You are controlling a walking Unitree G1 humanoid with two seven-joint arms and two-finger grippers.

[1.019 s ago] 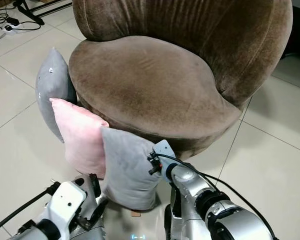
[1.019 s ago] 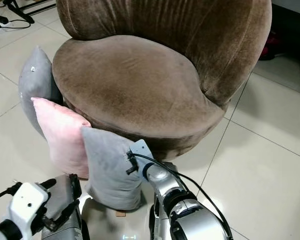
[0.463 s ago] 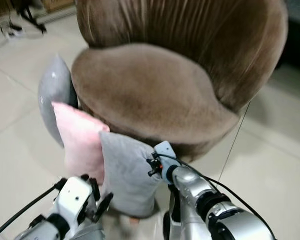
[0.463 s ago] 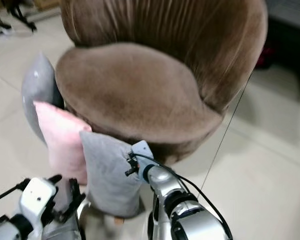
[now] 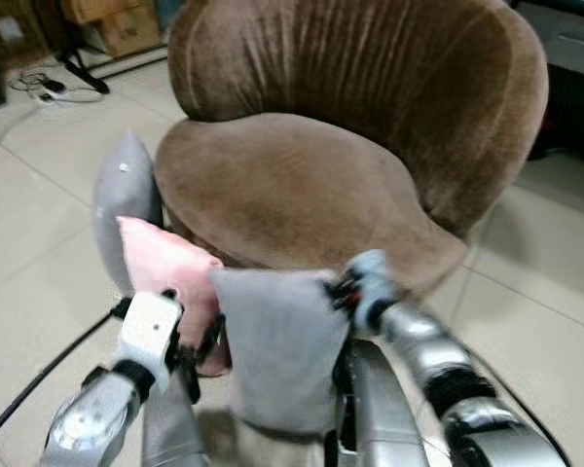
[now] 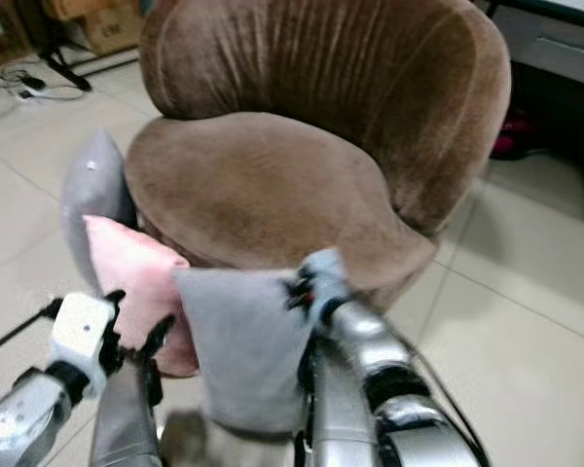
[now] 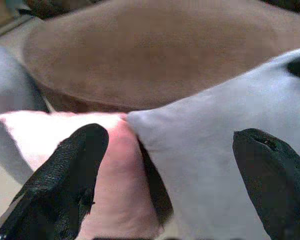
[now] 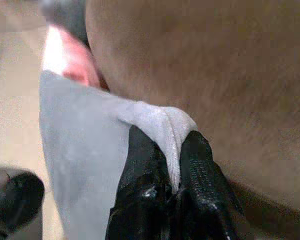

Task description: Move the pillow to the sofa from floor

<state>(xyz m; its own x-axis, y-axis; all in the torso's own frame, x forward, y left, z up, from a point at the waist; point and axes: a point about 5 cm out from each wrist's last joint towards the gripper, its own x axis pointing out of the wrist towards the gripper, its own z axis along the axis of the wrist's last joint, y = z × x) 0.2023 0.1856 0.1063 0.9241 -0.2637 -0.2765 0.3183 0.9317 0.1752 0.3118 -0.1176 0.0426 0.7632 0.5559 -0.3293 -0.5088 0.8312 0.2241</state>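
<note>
A grey pillow [image 5: 277,350] hangs in front of the brown sofa chair [image 5: 292,185], its face turned towards me. My right gripper [image 8: 172,167] is shut on the pillow's top right corner [image 5: 333,282], with the cloth pinched between both fingers. My left gripper [image 7: 170,137] is open beside the pillow's left edge, one finger [image 7: 75,170] in front of the pink pillow and the other finger [image 7: 272,175] in front of the grey one. The pink pillow [image 5: 165,272] and a second grey pillow [image 5: 125,195] lean against the chair's left side on the floor.
Pale floor tiles [image 5: 39,224] surround the chair. Cardboard boxes [image 5: 127,24] and a power strip with cables [image 5: 63,92] lie at the back left. Dark furniture [image 5: 574,88] stands behind the chair on the right.
The camera has shifted and blurred. My right gripper has moved up and to the right with the grey pillow's corner, turning the pillow to face me. My left gripper has risen beside its left edge.
</note>
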